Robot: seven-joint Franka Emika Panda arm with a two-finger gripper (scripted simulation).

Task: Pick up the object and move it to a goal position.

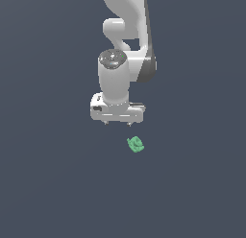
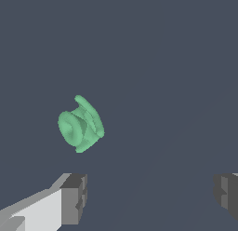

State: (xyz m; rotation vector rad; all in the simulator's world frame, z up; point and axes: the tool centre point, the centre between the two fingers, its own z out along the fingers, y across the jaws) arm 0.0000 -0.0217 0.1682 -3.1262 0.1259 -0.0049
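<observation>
The object [image 1: 136, 144] is a tiny bright green lumpy piece lying on the dark grey floor, in front of the arm and slightly toward the exterior view's right. My white gripper [image 1: 117, 123] hangs above and behind it, pointing down, and does not touch it. In the wrist view the green object [image 2: 80, 125] lies beyond the two dark fingertips [image 2: 74, 197], outside the gap between them. The gripper [image 2: 151, 193] is open wide and empty.
The white arm [image 1: 126, 35] rises behind the gripper. The floor [image 1: 53, 174] is a plain dark grey surface with no other objects in view.
</observation>
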